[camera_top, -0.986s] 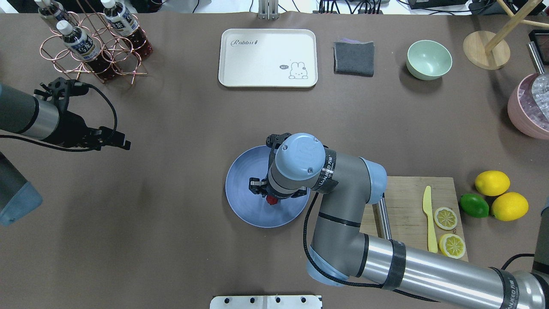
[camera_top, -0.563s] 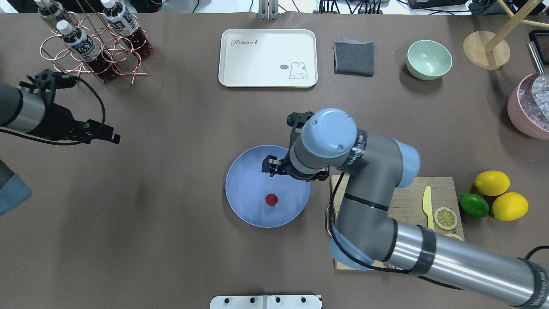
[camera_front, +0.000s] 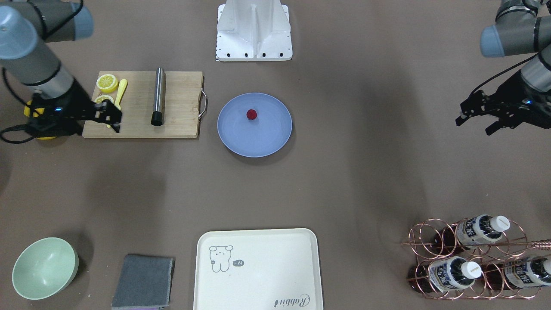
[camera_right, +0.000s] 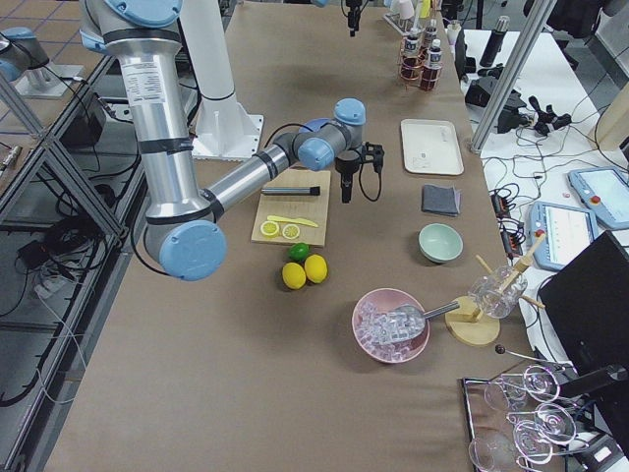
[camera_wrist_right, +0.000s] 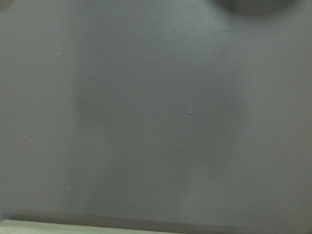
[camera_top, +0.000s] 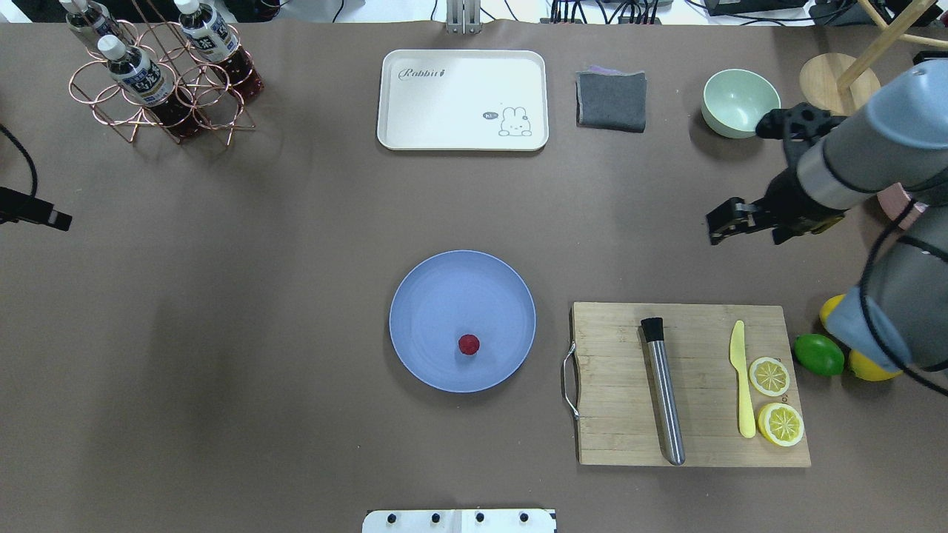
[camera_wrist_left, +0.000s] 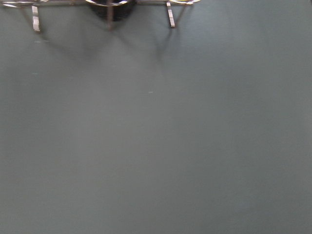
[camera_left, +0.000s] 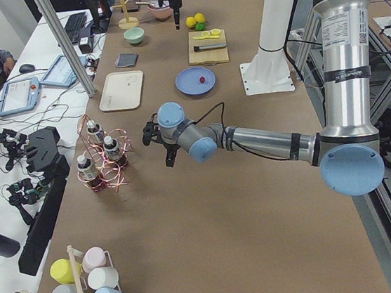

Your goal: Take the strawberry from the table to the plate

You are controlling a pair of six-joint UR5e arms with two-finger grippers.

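The small dark red strawberry (camera_top: 468,344) (camera_front: 252,114) lies alone on the blue-grey plate (camera_top: 422,296) (camera_front: 267,144), toward the robot's side of it, on the brown table (camera_top: 259,333). My right gripper (camera_top: 717,228) (camera_front: 112,119) hangs open and empty well off to the right, above the table beyond the cutting board and near the green bowl. At the table's left edge, far from the plate, my left gripper (camera_top: 59,220) (camera_front: 473,125) is also open and holds nothing. Both wrist views show mostly bare table.
A wooden cutting board (camera_top: 615,414) right of the plate carries a steel muddler (camera_top: 663,392), a yellow knife (camera_top: 740,377) and lemon slices (camera_top: 770,376). Lemons and a lime (camera_top: 818,354) lie beside it. At the far side stand a cream tray (camera_top: 463,100), grey cloth (camera_top: 611,100), green bowl (camera_top: 740,102) and bottle rack (camera_top: 159,70).
My right gripper opened, left the strawberry lying on the plate, then rose and swung away to the far right. My left arm drew back toward the left edge.
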